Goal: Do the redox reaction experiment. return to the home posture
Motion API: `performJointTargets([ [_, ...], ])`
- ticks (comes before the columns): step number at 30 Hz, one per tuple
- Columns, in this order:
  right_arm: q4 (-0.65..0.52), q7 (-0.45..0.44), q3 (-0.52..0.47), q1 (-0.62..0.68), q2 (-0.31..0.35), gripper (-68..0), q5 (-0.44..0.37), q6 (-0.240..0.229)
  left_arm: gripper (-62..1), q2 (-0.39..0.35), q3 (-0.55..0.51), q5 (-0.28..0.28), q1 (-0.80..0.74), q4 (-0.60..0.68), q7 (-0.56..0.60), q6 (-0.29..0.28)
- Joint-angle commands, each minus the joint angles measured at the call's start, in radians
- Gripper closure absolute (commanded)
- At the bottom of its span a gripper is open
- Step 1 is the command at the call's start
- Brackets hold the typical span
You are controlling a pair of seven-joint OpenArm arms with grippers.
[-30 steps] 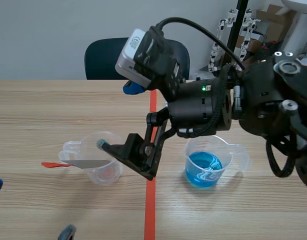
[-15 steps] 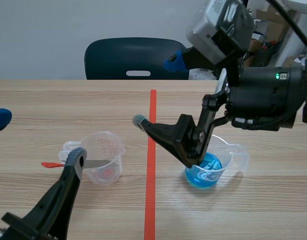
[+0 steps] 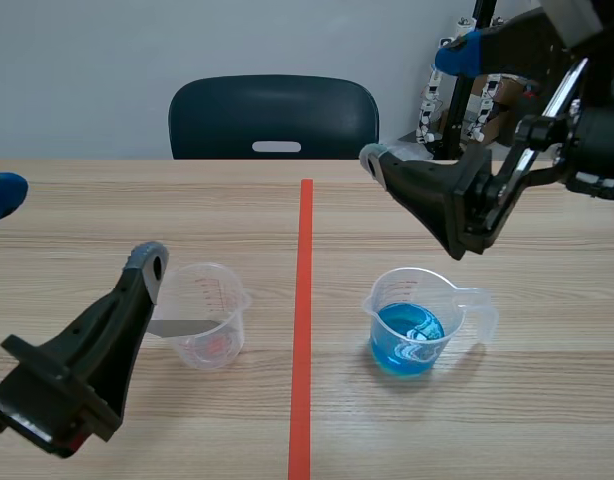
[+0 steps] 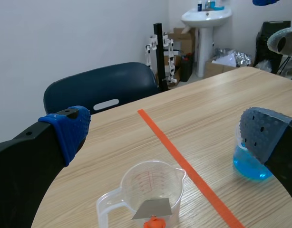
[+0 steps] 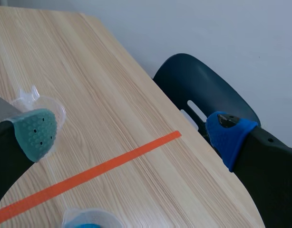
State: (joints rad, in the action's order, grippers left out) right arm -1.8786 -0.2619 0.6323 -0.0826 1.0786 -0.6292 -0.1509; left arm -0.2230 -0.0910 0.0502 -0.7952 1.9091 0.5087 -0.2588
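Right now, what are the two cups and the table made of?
The cup with the grey strip and the cup of blue liquid look like clear, glossy plastic: you can see through their walls. The table looks like pale wood or a wood-look laminate, fairly matte, with long grain lines.

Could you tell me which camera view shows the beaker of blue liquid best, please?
The scene view: the beaker of blue liquid stands whole, with nothing before it. The left wrist view shows it partly hidden behind the left gripper; the right wrist view catches only its rim.
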Motion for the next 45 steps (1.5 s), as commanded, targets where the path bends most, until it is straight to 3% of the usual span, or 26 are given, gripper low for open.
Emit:
performJointTargets([
  [1,-0.012,-0.021,-0.008,-0.011,0.011,-67.9,-0.007,0.039,-62.3,-0.021,-0.001,0.018,-0.010,0.011,0.027,0.002],
  [3,-0.012,-0.008,-0.026,0.005,0.008,-67.9,-0.002,0.110,-62.3,-0.031,-0.001,0.017,-0.010,0.011,0.034,0.002],
  [5,-0.012,-0.010,-0.059,0.031,0.007,-67.9,0.007,0.143,-62.3,-0.030,-0.001,0.017,-0.010,0.011,0.033,0.002],
  [10,-0.012,-0.016,-0.198,0.124,-0.007,-67.9,0.028,0.144,-62.3,-0.030,-0.001,0.016,-0.011,0.011,0.032,0.002],
  [19,-0.020,0.015,-0.472,0.288,-0.137,-67.9,0.163,0.133,-62.3,-0.030,-0.001,0.013,-0.017,0.011,0.036,0.003],
  [31,-0.124,-0.037,-0.642,0.570,-0.210,-67.9,0.291,0.132,-62.3,-0.030,-0.001,0.013,-0.019,0.011,0.041,0.005],
  [36,-0.166,-0.067,-0.702,0.682,-0.215,-67.9,0.302,0.132,-62.3,-0.030,-0.001,0.013,-0.019,0.011,0.041,0.005],
  [39,-0.183,-0.071,-0.738,0.726,-0.262,-67.9,0.319,0.128,-62.3,-0.030,-0.001,0.013,-0.019,0.011,0.041,0.005],
  [45,-0.190,-0.108,-0.785,0.765,-0.378,-67.9,0.436,0.120,-62.3,-0.030,-0.001,0.013,-0.019,0.011,0.043,0.005],
])
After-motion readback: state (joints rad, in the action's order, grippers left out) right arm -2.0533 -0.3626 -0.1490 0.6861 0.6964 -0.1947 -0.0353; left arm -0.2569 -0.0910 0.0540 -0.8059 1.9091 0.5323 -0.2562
